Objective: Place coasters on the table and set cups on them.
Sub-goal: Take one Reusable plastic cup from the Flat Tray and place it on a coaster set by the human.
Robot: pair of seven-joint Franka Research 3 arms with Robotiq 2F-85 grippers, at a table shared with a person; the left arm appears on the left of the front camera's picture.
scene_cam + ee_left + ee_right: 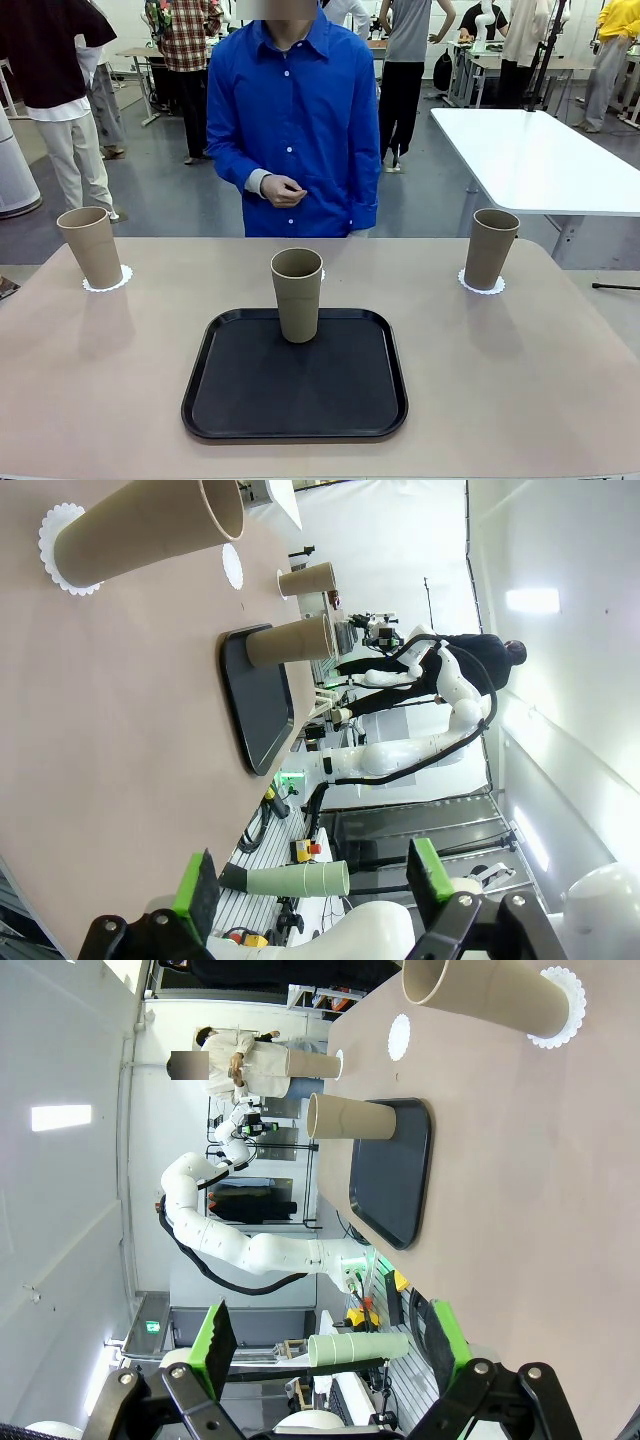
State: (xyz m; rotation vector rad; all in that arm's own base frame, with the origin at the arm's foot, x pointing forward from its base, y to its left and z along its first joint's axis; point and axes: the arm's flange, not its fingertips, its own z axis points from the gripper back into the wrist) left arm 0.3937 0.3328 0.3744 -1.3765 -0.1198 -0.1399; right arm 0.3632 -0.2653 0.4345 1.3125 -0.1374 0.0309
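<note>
Two cups (92, 245) on coasters (118, 280) by table (520, 380) far edge; left end effector (312, 875), right end effector (328, 1335) apart.

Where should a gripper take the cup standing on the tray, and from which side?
The cup stands upright on the tray, handleless and widening upward. Probably grip its upper wall just under the rim, coming in level from the robot's side; the taper would resist slipping down.

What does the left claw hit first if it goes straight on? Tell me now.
Likely the pale green cup stack standing upright, framed by the open left claw. How far off it sits is unclear.
</note>
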